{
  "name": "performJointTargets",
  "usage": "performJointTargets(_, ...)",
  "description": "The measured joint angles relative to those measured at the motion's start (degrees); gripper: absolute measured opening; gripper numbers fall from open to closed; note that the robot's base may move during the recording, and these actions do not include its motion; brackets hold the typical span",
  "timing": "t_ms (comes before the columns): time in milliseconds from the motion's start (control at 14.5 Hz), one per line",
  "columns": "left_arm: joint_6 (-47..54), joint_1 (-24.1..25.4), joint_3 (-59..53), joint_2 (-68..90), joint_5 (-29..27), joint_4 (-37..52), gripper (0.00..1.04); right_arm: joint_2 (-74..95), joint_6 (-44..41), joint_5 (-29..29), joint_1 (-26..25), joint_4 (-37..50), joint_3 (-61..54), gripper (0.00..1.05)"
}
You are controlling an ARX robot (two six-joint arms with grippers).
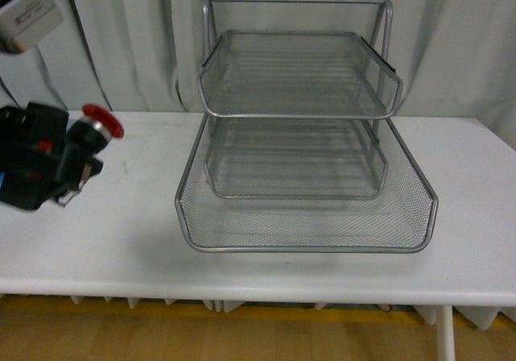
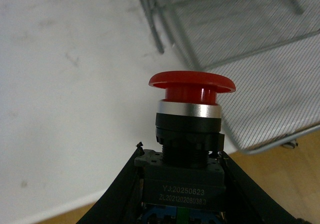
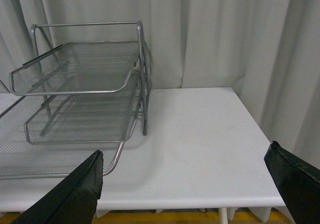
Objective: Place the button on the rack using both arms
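The danger here looked like a fumble. The button [image 1: 95,127] hung in the air over the left end of the desk [image 1: 121,240], off to the left of the rack [image 1: 306,250] and clear of it, red cap tipped toward the mesh. With both arms called for, a handover seemed likely, and a mistimed release would probably have dropped the button to the desk, where that round cap could have set it rolling. The rack posed its own trouble: the tiers sat close over one another, so a wide cap going in at a tilt could have clipped a rim or a frame post and twisted in the grip. The wrist view showed the left gripper [image 2: 182,191] clenched on the button's black lower body, one finger on each side, cap and silver collar standing free above. That was a low hold on a top-heavy part, so a knock might have levered it loose. The right gripper [image 3: 185,189] was spread wide, jaws far apart, gripping nothing and touching nothing, hovering off the desk's right end with the rack off to one side.
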Motion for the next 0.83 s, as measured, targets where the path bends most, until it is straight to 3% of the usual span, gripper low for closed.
performJointTargets(275,-1.44,-14.84,14.25,11.39,-1.95,-1.68,0.37,0.0,0.0,-0.04,0.0,0.02,0.0,0.98)
performJointTargets(413,-1.88,-19.5,20.24,18.03,-1.99,-2.86,0.37,0.0,0.0,-0.04,0.0,0.02,0.0,0.98)
performJointTargets(619,0.13,-23.43,28.96,26.47,-5.09,-6.25,0.37,0.0,0.0,-0.04,0.0,0.02,0.0,0.98)
performJointTargets(826,4.63,-23.58,38.03,34.71,-6.82,-12.46,0.37,0.0,0.0,-0.04,0.0,0.02,0.0,0.98)
